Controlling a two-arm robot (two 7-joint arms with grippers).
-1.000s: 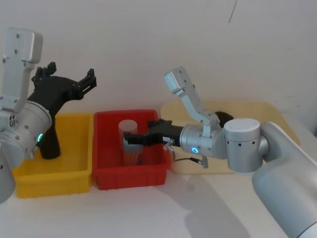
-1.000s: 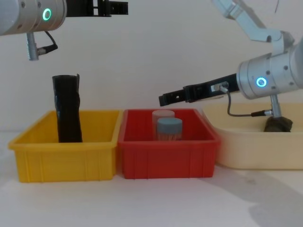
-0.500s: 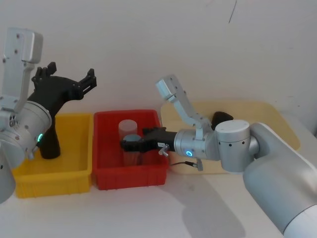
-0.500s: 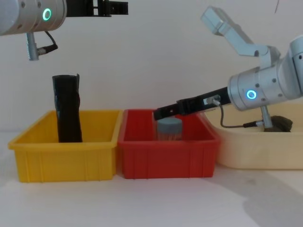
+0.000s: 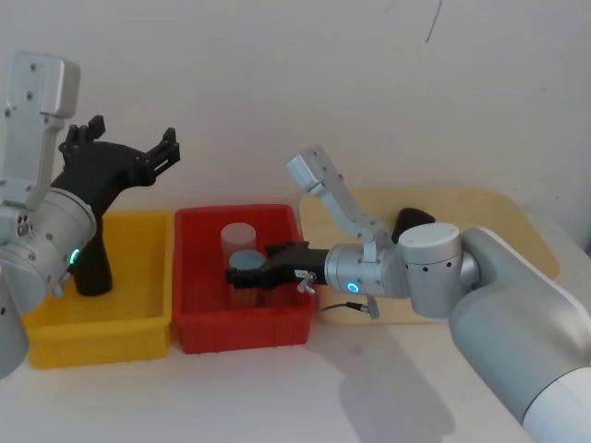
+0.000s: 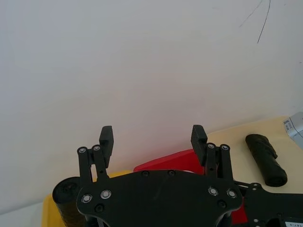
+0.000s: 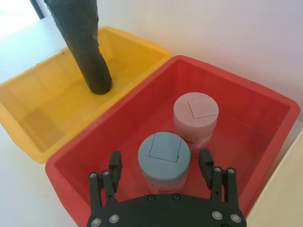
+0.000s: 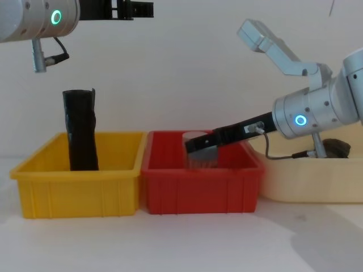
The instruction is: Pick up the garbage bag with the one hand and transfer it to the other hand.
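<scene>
Black garbage bag (image 6: 266,158) lies flat in the cream tray (image 5: 499,208), to the right of both arms: the open right tool (image 7: 160,161) straddling a blue-lidded jar (image 7: 164,150) is nearer, the open left tool (image 5: 131,137) well apart.

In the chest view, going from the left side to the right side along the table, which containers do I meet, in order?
Yellow bin → red bin → cream tray.
</scene>
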